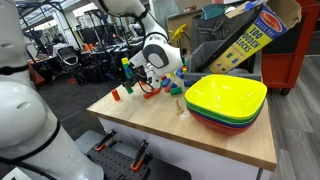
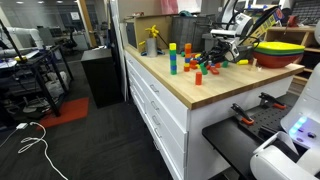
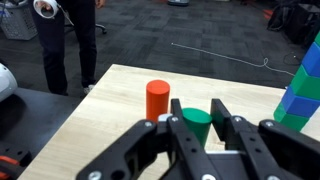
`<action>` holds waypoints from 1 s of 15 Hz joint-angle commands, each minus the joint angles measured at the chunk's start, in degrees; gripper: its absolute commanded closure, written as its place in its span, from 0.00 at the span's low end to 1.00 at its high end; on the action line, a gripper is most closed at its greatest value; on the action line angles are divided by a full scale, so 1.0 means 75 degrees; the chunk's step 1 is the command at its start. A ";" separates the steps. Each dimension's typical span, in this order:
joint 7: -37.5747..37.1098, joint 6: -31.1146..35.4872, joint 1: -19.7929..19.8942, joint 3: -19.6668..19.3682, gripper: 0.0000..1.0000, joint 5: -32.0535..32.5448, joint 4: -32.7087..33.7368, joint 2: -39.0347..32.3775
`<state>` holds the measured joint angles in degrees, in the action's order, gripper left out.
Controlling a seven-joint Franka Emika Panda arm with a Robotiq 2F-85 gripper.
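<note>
With black hand [image 3: 199, 122] clenched, pinches green wooden cylinder [image 3: 197, 115] across its sides for centring, beside upright orange wooden cylinder [image 3: 157, 100].

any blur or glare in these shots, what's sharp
Wrist view: fingers up close look soft and dark, the green cylinder between them and the orange cylinder sharper. In an exterior view the white robot body in front is blurred, the yellow bowl bright without glare.

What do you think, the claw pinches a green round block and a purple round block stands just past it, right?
Not quite. The claw does pinch the green round block, but just past it stands an orange-red round block, not a purple one. The wrist view shows it.
</note>
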<state>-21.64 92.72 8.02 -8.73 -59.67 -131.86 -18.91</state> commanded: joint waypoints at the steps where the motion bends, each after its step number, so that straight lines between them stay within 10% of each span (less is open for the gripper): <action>1: 0.0022 -0.0126 -0.0002 -0.0075 0.91 -0.0211 0.0082 -0.0145; 13: 0.0053 -0.0198 0.0017 -0.0077 0.91 -0.0258 0.0095 -0.0349; 14: 0.0043 -0.0197 0.0016 -0.0078 0.85 -0.0260 0.0096 -0.0353; 15: 0.0043 -0.0191 0.0013 -0.0079 0.41 -0.0251 0.0093 -0.0353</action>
<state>-21.58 92.72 8.02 -8.74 -59.98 -131.86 -21.08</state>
